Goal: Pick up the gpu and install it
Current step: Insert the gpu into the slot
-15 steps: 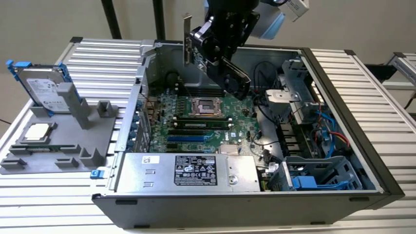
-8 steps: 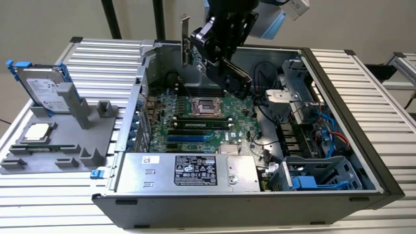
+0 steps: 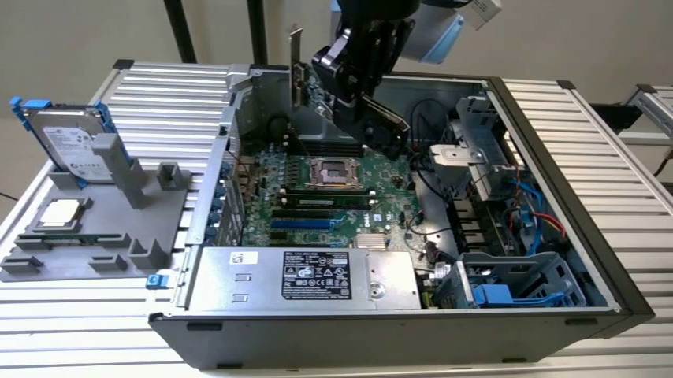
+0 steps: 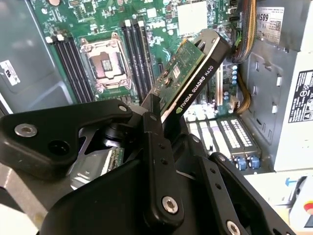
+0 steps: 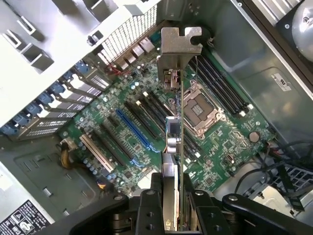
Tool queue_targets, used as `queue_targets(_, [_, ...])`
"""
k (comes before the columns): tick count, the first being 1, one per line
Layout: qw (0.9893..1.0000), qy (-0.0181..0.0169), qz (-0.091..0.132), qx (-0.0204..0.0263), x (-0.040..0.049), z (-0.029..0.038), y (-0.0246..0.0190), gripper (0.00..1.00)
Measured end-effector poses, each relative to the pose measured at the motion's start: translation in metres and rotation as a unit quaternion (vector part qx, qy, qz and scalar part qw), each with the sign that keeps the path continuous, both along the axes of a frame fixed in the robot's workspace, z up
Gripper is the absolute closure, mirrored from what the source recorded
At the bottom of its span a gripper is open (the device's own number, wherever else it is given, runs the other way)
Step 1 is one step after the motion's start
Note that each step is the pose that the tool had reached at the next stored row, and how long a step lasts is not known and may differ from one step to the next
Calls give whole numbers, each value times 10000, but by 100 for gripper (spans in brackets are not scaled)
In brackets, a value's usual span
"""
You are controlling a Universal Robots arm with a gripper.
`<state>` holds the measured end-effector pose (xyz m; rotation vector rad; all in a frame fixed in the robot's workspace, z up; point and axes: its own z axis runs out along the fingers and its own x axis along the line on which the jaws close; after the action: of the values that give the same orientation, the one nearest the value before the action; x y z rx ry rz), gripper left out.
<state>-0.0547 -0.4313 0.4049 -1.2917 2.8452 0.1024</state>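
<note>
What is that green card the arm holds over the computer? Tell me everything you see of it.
The gpu is a thin green circuit card with a black cover on one face and a silver metal bracket at one end. The gripper clamps its opposite end, holding it in the air above the motherboard inside the open computer case, clear of the slots.

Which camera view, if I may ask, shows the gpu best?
Second wrist view: the gpu shows its green face and black shroud. First wrist view has it edge-on, bracket foremost; exterior view, mainly its bracket.
</note>
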Motion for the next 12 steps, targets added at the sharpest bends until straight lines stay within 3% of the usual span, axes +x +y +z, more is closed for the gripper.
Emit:
queue_targets(7, [9994,0,348,-26,1,0,0,100])
queue_targets(12, [9979,0,649,-33,2,0,0,100])
